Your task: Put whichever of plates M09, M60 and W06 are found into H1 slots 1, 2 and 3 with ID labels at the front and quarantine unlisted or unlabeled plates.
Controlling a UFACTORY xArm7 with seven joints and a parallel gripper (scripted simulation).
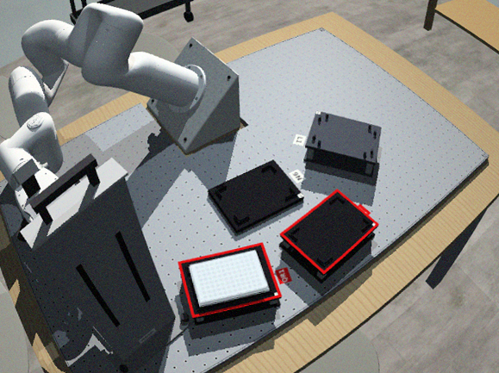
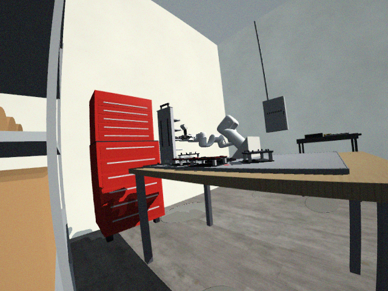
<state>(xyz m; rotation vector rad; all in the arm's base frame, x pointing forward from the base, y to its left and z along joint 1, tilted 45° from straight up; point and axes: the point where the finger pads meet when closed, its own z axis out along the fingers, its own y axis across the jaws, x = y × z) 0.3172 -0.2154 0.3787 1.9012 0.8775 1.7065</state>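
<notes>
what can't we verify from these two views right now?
- Slot contents of the tall grey plate hotel: top view shows only its roof and side; exterior view too small.
- Hand: hidden behind the hotel in top view; tiny in exterior view. It apparently grips nothing at the hotel front.
- ID label on the white well plate in the red-framed nest: none visible from above.
- Small white deck labels: too small.
</notes>
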